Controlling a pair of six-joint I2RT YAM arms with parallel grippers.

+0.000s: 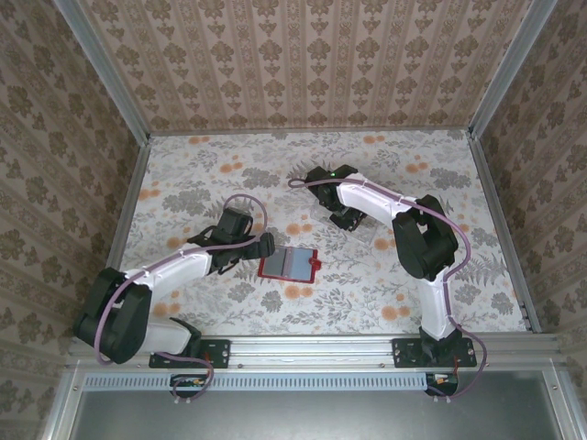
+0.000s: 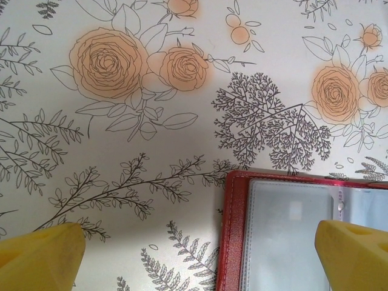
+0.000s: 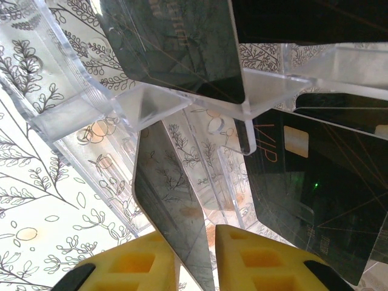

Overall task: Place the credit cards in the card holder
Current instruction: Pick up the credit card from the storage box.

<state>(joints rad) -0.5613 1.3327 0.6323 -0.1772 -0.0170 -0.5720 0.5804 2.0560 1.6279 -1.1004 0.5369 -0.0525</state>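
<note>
Up top, the external camera looked steeply down from above and behind both arm bases, taking in the whole floral table (image 1: 367,302). Left wrist camera hung close over that table, facing down onto a corner of the red card holder (image 2: 233,242), and the overhead view caught it too. Right wrist camera sat tight against a clear plastic tray (image 3: 79,103).

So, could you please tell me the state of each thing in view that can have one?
card holder: open, lying flat, visible pocket empty.
left claw: open, above the holder's edge.
right claw: closing on a card.
that card: on edge in the clear tray.
other cards: loose, leaning in the tray.
</note>
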